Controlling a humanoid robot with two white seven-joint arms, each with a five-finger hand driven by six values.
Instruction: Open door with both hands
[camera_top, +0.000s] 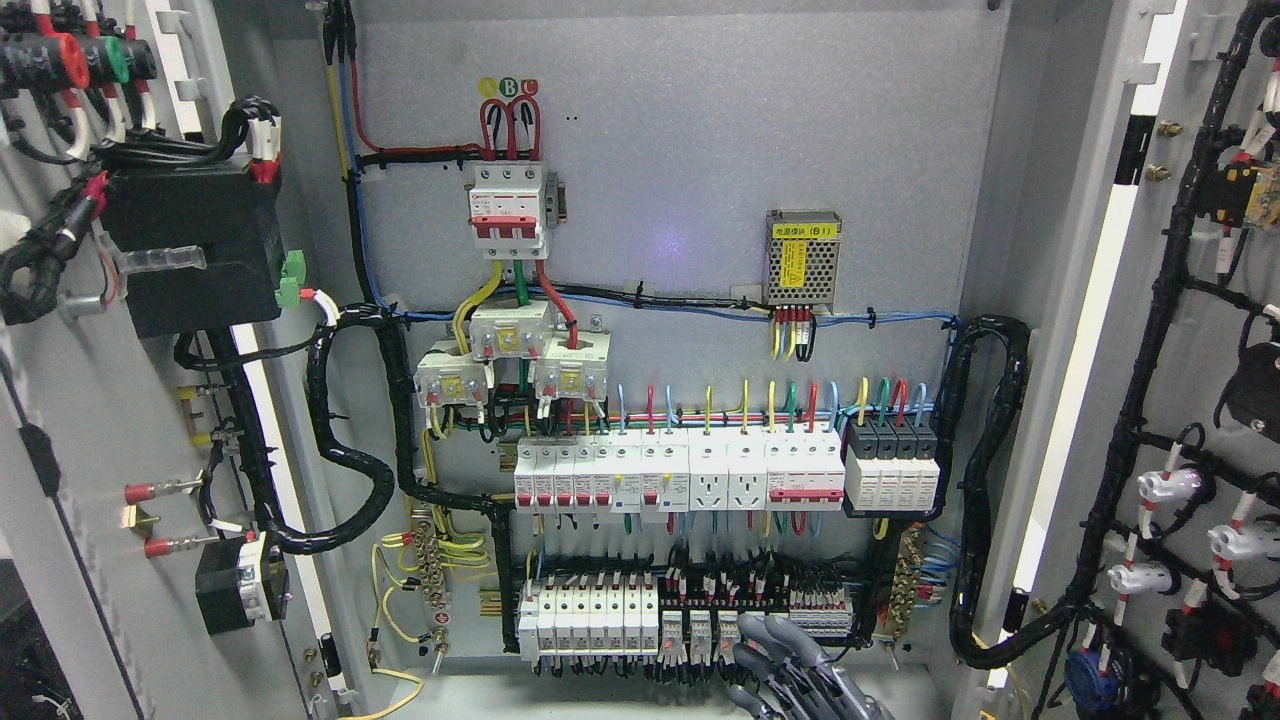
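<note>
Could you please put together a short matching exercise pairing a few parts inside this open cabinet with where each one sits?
Things:
1. red-handled main breaker
2. mesh-cased power supply with yellow label
3. robot hand
4. black box with green connector

Places:
A. bottom edge, just right of centre
B. on the left door
C. upper middle of the back panel
D. upper right of the back panel

Pairs: 1-C, 2-D, 3-A, 4-B
</note>
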